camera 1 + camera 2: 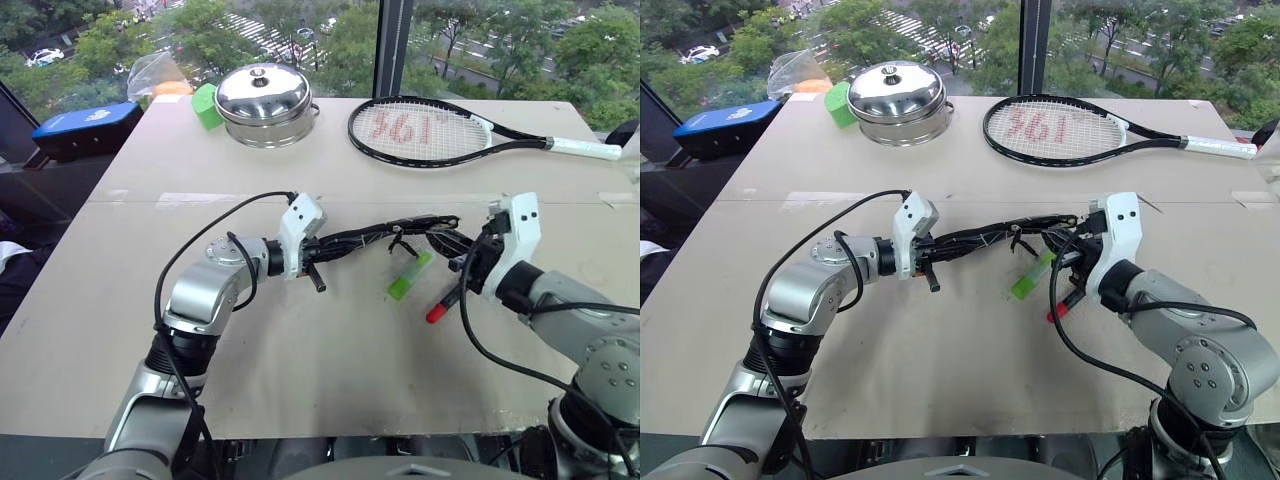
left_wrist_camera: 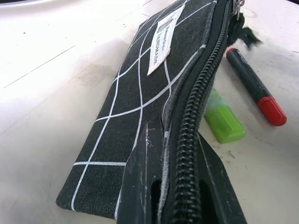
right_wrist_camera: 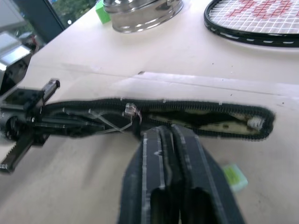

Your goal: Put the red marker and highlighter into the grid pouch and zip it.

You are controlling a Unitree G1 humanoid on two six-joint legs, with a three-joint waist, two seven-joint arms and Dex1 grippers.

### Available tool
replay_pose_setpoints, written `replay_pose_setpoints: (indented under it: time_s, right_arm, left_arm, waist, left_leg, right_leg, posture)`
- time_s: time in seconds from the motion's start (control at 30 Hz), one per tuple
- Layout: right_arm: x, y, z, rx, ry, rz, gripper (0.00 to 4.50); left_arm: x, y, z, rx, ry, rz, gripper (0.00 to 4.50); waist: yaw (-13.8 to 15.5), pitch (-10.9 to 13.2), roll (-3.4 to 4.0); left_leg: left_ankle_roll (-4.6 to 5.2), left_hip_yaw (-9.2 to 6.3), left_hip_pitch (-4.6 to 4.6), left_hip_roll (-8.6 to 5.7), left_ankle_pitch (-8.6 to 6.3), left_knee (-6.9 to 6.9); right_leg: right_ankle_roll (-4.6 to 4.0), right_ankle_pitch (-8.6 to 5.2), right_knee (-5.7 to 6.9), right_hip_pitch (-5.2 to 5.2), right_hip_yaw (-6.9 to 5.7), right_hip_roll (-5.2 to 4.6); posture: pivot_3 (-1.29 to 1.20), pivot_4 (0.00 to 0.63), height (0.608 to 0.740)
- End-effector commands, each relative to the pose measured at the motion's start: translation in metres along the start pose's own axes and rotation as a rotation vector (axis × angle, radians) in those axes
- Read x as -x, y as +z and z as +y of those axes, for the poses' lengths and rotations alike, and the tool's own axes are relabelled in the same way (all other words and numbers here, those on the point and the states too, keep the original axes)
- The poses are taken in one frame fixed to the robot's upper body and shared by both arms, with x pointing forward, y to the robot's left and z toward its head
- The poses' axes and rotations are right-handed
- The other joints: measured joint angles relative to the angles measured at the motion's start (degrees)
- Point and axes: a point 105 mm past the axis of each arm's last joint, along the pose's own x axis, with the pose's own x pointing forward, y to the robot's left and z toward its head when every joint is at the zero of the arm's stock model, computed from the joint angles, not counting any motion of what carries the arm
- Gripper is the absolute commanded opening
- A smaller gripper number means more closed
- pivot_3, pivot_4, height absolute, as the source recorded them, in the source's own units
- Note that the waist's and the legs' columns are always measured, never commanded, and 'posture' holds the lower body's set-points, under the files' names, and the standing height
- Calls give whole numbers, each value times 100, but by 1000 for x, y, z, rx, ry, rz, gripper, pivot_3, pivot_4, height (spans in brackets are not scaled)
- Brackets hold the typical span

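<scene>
near table [image 1: 300,370]: bare, free to pass | middle: grid pouch [image 1: 385,232] held edge-up between left gripper [image 1: 312,262] and right gripper [image 1: 462,250], barring the way across | just below it: highlighter [image 1: 411,275] and red marker [image 1: 442,303], close together | far edge: pot [image 1: 265,103], green block [image 1: 206,105], racket [image 1: 440,132], open strip before them

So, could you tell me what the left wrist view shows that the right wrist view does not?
Left wrist view only: the grid pouch's gridded side with its white label, and the red marker lying on the table.

Right wrist view only: the pouch's zipper mouth gaping partway, the steel pot, the racket, and the left gripper shut on the pouch's end.

Both: the pouch and the highlighter beside it.
</scene>
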Motion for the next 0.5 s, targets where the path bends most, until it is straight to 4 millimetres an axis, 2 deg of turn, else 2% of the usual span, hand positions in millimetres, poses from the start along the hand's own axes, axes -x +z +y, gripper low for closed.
replay_pose_setpoints:
  time_s: [0.03, 0.2, 0.33, 0.5]
  right_arm:
    - [-7, 6, -6, 9, -37, 8, 31]
    - [-18, 2, -8, 27, -40, 66, 31]
    - [-34, -5, -2, 134, -18, 140, 31]
    - [-51, -9, 12, 375, 35, 187, 31]
  left_arm:
    - [0, 9, -4, -38, -24, -31, 0]
    - [-1, 10, -6, -53, -29, -33, 0]
    - [-2, 9, -10, -82, -37, -30, 0]
    - [-3, 8, -12, -106, -38, -24, 0]
  waist:
    - [0, 0, 0]
    - [-3, 0, 0]
    - [-42, 0, 1]
    - [-55, 1, 1]
  left_leg:
    - [0, 0, 0, -1, 0, 0]
    - [0, 1, -1, -4, 0, -1]
    - [0, 3, -1, -4, 0, -1]
    - [1, 1, 0, -5, 0, -2]
  right_leg:
    - [0, 0, 0, 0, 0, 0]
    - [1, 1, 0, 0, -1, 1]
    - [1, 0, -1, 0, 1, 0]
    - [1, 0, -1, -1, 1, 1]
  posture:
    - [0, 150, 740]
    - [0, 150, 740]
    - [0, 150, 740]
    - [0, 150, 740]
